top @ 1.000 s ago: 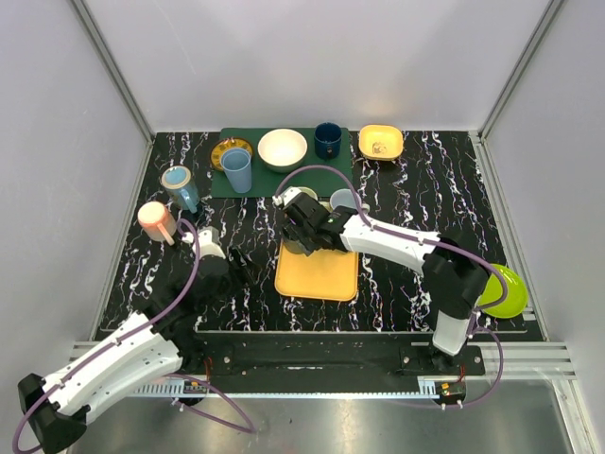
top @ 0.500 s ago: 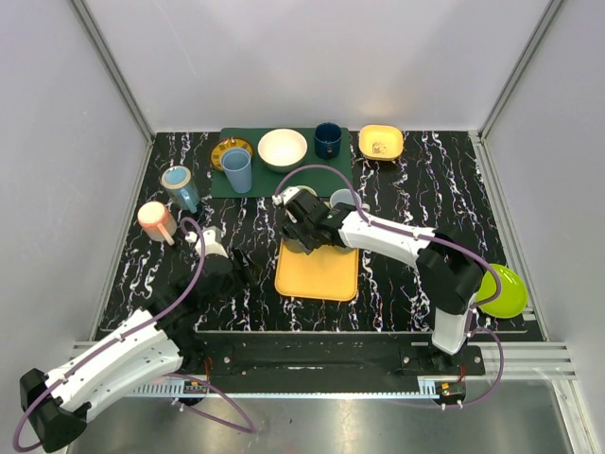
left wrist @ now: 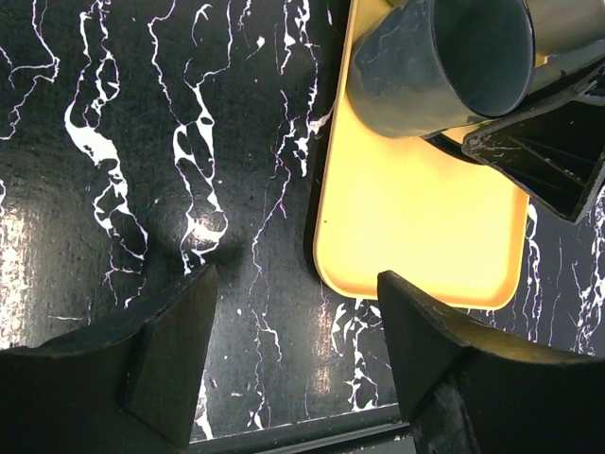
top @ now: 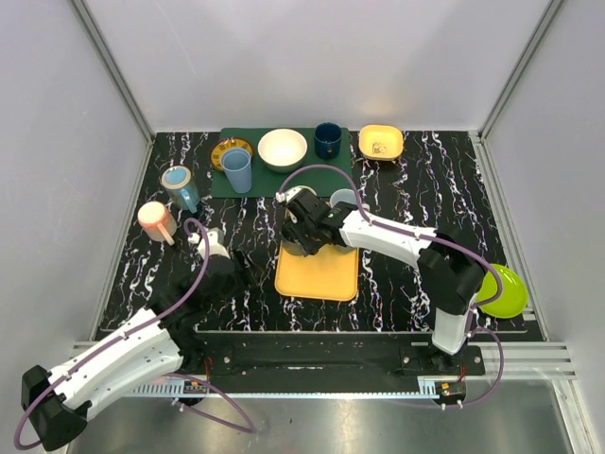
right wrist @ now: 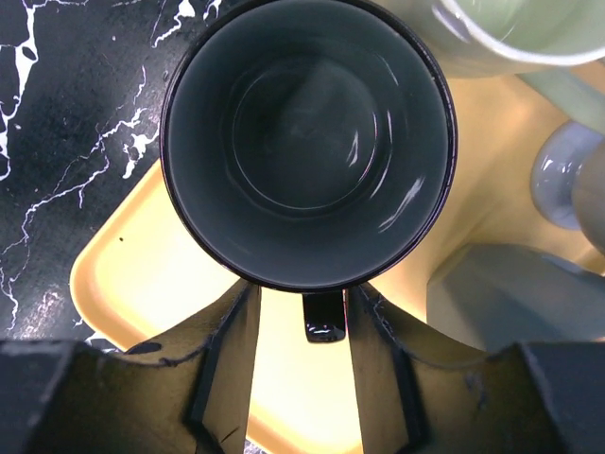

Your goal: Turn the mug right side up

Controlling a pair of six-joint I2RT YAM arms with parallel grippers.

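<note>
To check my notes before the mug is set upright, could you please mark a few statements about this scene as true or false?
1. The dark grey mug's handle sits between the right gripper's fingers. True.
2. The left gripper holds a pink cup. False: it is open and holds nothing, beside the yellow tray.
3. The mug is full of liquid. False: its inside is empty.
4. A white bowl stands on the green mat. True.
5. The lime green plate lies by the left arm. False: it lies by the right arm.
</note>
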